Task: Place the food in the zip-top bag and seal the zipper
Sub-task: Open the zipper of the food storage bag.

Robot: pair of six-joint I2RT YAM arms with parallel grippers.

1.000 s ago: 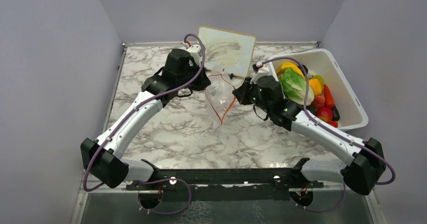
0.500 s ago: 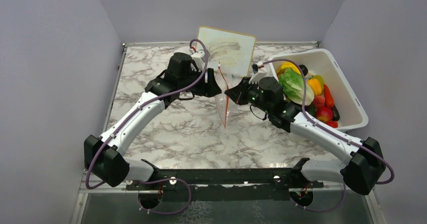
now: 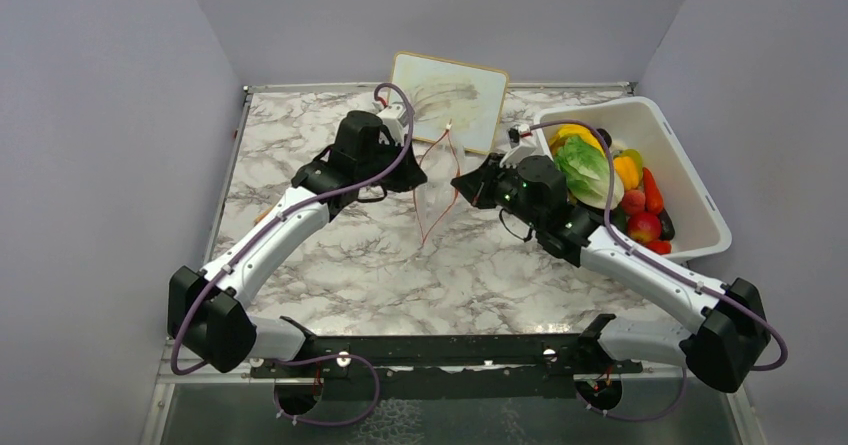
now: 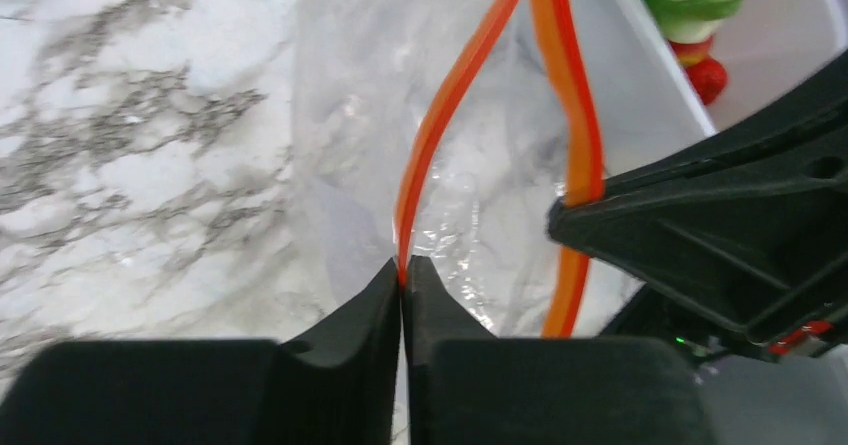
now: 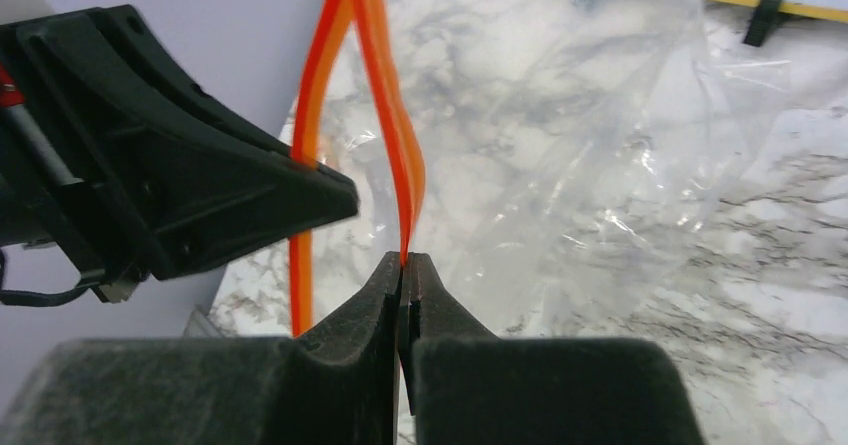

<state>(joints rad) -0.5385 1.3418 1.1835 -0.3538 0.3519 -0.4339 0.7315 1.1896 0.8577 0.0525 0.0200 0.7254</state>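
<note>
The clear zip-top bag (image 3: 437, 180) hangs above the marble table between my two grippers. Its red-orange zipper (image 4: 440, 120) is split into two strips, so the mouth is open. My left gripper (image 3: 418, 177) is shut on one strip (image 4: 402, 265). My right gripper (image 3: 458, 183) is shut on the other strip (image 5: 412, 165). The bag (image 5: 560, 165) looks empty. The food lies in the white tub (image 3: 690, 180) at the right: green lettuce (image 3: 585, 170), yellow banana (image 3: 575, 133), orange pepper (image 3: 627, 172), red pieces (image 3: 645, 227).
A cream board (image 3: 450, 100) leans against the back wall just behind the bag. The tub's wall (image 4: 640, 85) is close to the right of the bag. Grey walls close in the table on the left, back and right.
The bag was hanging flat with its strips together. The two grippers have drawn apart, the left one moving left, and the two zipper strips now stand separated.
</note>
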